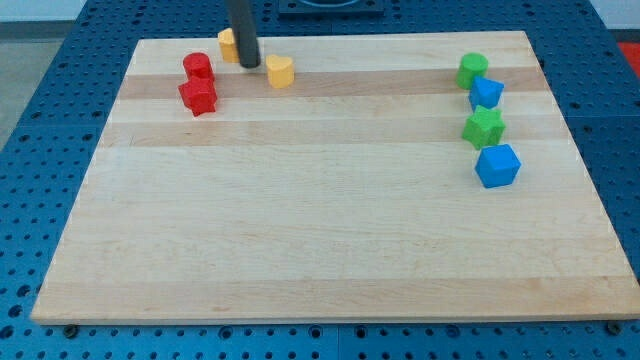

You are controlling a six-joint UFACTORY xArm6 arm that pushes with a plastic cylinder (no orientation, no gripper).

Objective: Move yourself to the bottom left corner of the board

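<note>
My tip (249, 66) sits near the board's (300, 230) top-left, carrying nothing, just a bare rod touching the wood. Left of it, two red blocks (198, 68) (198, 97) huddle; a yellow block (229, 43) peeks behind, a yellow heart (280, 71) just right. Far right: green (472, 70), blue (486, 93), green (484, 127), blue (497, 165) lined up in a column.

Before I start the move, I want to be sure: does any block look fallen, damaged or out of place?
Nothing stands out. My tip is near the view's top, between two yellow blocks. All blocks sit on the board.
</note>
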